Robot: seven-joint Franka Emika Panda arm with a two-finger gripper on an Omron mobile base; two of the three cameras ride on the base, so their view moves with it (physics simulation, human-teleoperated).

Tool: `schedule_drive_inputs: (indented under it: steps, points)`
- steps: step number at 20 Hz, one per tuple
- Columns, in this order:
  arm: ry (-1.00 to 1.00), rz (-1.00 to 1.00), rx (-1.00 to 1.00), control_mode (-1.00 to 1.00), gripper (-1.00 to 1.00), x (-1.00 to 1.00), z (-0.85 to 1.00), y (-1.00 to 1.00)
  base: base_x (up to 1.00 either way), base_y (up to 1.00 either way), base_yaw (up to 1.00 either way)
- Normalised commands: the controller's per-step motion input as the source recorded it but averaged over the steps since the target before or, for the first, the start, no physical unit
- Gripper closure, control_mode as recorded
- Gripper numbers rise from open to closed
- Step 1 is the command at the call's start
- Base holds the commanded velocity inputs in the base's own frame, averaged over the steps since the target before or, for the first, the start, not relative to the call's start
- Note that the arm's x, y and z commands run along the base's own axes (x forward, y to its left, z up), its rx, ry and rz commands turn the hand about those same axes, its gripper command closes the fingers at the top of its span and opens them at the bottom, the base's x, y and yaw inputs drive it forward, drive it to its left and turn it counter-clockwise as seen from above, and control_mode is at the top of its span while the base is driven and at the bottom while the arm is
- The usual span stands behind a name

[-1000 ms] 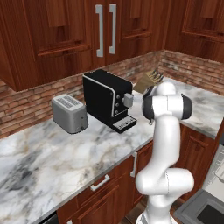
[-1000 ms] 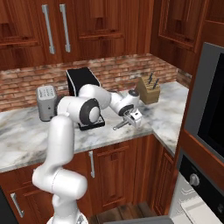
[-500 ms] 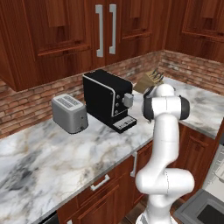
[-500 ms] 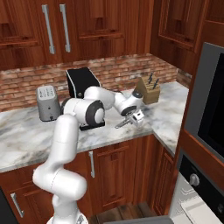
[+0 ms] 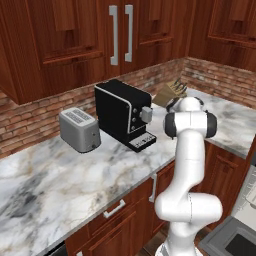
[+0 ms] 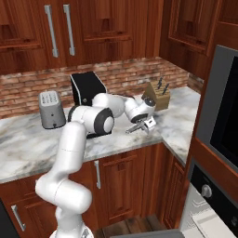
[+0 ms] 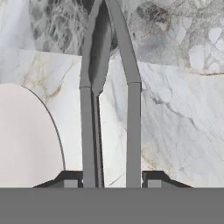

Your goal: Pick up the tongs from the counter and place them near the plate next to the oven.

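My own arm (image 5: 190,150) blocks my gripper in the left base view. In the hand view, the plate (image 7: 26,140) runs off the left edge, and the tongs (image 7: 109,109) run off the top, so their far end is out of sight.

Veined marble counter (image 5: 75,170), toaster (image 5: 79,130), coffee machine (image 5: 122,114), knife block (image 6: 156,95), pale plate (image 7: 26,140)

Matt grey metal tongs (image 7: 109,87), veined marble counter (image 7: 175,122)

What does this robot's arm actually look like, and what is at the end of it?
The arm is a chain of smooth, rounded glossy white segments with dark grey rings at the joints, rising from a bulbous white base. It ends in a small white and grey gripper with two short dark fingers. No loose cables or markings are visible.
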Motion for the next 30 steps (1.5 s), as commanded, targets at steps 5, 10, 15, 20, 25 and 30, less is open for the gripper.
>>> schedule_drive_inputs:
  steps: [5, 10, 15, 20, 25, 30]
  points:
    - [-0.11, -0.06, 0.05, -1.0, -1.0, 0.0, 0.0, -0.13, 0.0, 0.0, 0.0]
    - [-0.18, -0.03, 0.11, -1.0, -1.0, -0.19, 0.17, -0.31, 0.0, 0.0, 0.0]
    - [-0.33, 0.0, 0.04, -1.0, -1.0, -0.91, 0.72, -0.25, 0.0, 0.0, 0.0]
    - [-0.29, 0.0, -0.01, -1.0, -1.0, -1.0, 0.74, 0.03, 0.0, 0.0, 0.0]
    - [-0.15, 0.0, -0.15, -1.0, -1.0, -1.0, 0.46, 0.31, 0.0, 0.0, 0.0]
    - [-0.02, 0.0, -0.23, -1.0, -1.0, -1.0, 0.48, 0.43, 0.0, 0.0, 0.0]
